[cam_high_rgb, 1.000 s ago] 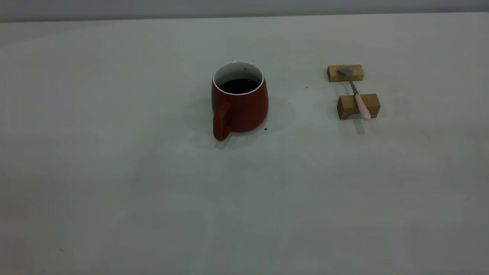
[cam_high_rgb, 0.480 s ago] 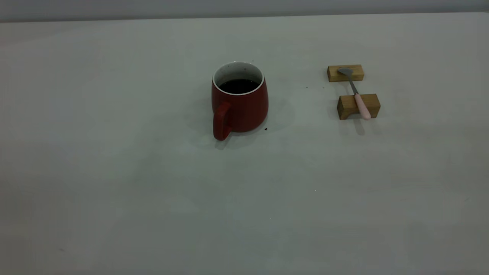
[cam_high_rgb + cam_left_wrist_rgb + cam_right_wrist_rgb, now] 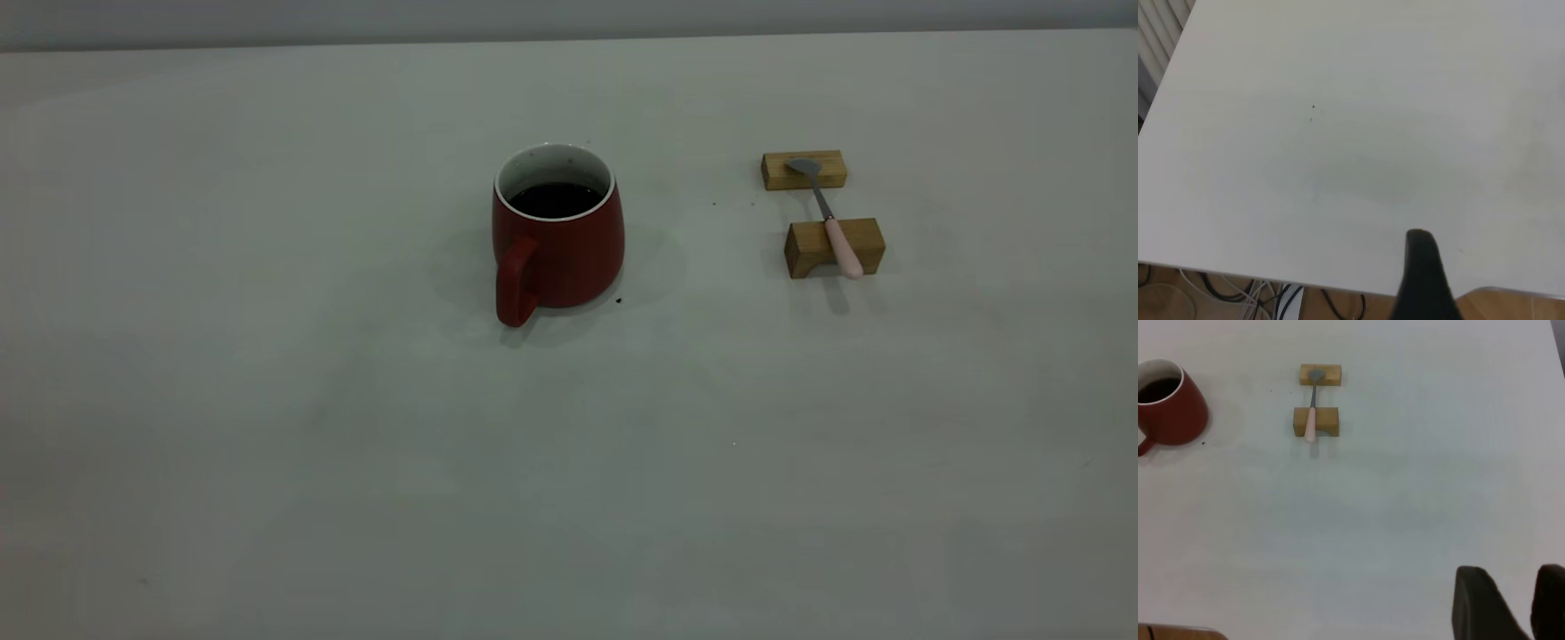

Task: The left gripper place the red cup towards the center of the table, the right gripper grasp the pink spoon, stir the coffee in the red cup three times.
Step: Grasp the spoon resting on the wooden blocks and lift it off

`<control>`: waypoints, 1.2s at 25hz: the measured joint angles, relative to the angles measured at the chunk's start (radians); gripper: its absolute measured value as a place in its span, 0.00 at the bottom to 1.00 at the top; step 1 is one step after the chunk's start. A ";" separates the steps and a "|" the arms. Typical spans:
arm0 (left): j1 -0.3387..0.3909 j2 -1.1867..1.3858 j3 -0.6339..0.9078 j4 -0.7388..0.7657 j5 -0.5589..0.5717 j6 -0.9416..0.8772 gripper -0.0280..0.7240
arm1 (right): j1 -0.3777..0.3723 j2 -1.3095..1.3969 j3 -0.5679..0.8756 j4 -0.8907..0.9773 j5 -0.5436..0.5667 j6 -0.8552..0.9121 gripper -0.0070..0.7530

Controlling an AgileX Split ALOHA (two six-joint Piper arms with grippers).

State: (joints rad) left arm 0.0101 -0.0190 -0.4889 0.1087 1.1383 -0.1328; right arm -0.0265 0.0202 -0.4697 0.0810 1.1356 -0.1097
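The red cup [image 3: 558, 244] stands upright near the middle of the table [image 3: 356, 462], its handle turned toward the camera. Dark coffee [image 3: 556, 199] fills it. To its right the pink spoon [image 3: 831, 222] lies across two wooden blocks, bowl on the far block and pink handle over the near one. Neither gripper appears in the exterior view. The right wrist view shows the cup [image 3: 1168, 410] and spoon [image 3: 1312, 413] far from my right gripper [image 3: 1515, 587], which is open and empty. A dark part of my left gripper [image 3: 1421, 267] hangs over bare table near an edge.
The far wooden block [image 3: 804, 170] and the near one [image 3: 834, 247] hold the spoon off the table. A small dark speck [image 3: 619, 300] lies by the cup's base. Cables [image 3: 1238, 293] hang below the table edge in the left wrist view.
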 joint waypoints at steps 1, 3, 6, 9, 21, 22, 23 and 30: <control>0.000 0.000 0.000 0.000 0.000 0.000 0.83 | 0.000 0.000 0.000 0.000 0.000 0.000 0.32; -0.001 0.000 0.000 0.000 0.000 0.000 0.83 | 0.000 0.000 0.000 0.000 0.000 0.000 0.32; -0.001 0.000 0.000 0.000 0.000 0.000 0.83 | 0.000 0.000 0.000 0.019 0.000 0.016 0.32; -0.001 0.000 0.000 0.000 0.000 0.000 0.83 | 0.000 0.002 0.000 0.019 -0.005 0.031 0.33; -0.001 0.000 0.000 0.000 0.000 0.000 0.83 | 0.000 0.691 -0.283 0.010 -0.137 0.029 0.90; -0.001 0.000 0.000 0.000 0.000 0.000 0.83 | 0.000 0.765 -0.307 0.028 -0.147 0.025 0.92; -0.001 0.000 0.000 0.000 0.000 0.000 0.83 | 0.000 0.851 -0.326 0.041 -0.156 0.018 0.94; -0.001 0.000 0.000 0.000 0.000 0.000 0.83 | 0.071 1.382 -0.448 0.091 -0.281 -0.060 0.95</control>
State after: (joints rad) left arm 0.0093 -0.0190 -0.4889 0.1087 1.1383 -0.1328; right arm 0.0448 1.4019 -0.9173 0.1716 0.8551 -0.1697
